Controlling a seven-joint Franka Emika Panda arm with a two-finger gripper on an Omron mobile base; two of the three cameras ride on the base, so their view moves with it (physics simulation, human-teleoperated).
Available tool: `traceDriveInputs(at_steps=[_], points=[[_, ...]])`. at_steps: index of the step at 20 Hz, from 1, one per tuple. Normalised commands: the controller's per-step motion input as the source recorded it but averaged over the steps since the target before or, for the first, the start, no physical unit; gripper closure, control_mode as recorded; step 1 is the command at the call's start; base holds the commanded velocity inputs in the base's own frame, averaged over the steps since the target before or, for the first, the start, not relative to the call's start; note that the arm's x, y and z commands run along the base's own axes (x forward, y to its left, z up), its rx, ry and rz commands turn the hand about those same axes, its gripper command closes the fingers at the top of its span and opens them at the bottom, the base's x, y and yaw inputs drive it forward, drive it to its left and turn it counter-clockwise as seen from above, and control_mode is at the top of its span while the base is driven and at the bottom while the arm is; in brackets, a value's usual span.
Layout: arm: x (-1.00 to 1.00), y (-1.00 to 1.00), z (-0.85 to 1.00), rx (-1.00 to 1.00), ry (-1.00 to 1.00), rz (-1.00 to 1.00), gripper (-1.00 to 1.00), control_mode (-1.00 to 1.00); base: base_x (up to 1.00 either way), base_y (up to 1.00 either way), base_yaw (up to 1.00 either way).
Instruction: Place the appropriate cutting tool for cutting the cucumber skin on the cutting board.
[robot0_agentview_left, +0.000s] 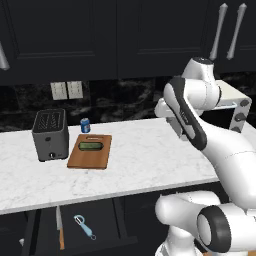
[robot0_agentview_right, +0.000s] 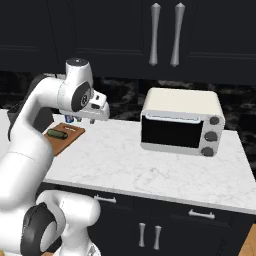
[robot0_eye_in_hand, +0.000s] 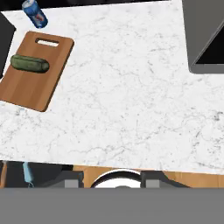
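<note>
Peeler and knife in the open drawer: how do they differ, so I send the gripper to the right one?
The peeler is short, with a thin light-blue handle and a pale loop head; the knife is longer, with a wooden handle and a straight silver blade. The peeler lies at a slant near the middle of the drawer; the knife lies lengthwise along its left side. Both lie flat, apart from each other, below the counter.

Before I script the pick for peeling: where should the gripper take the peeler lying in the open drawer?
Grip the peeler at mid-handle, coming straight down from above. It lies flat in the drawer, the thin blue handle slim enough for the jaws, its loop head toward the counter.
</note>
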Motion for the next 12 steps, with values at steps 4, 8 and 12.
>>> traceDriveInputs(at_steps=[4, 8, 12], points=[[-0.45, 0.14, -0.11, 0.01, 0.02, -0.01, -1.0, -1.0, 0.0, 0.0, 0.0], [-0.91, 0.94, -0.79, 0.0, 0.01, -0.08, -1.0, -1.0, 0.0, 0.0, 0.0], [-0.63, 1.0, -0.77, 0.13, 0.01, -0.23, -1.0, -1.0, 0.0, 0.0, 0.0]])
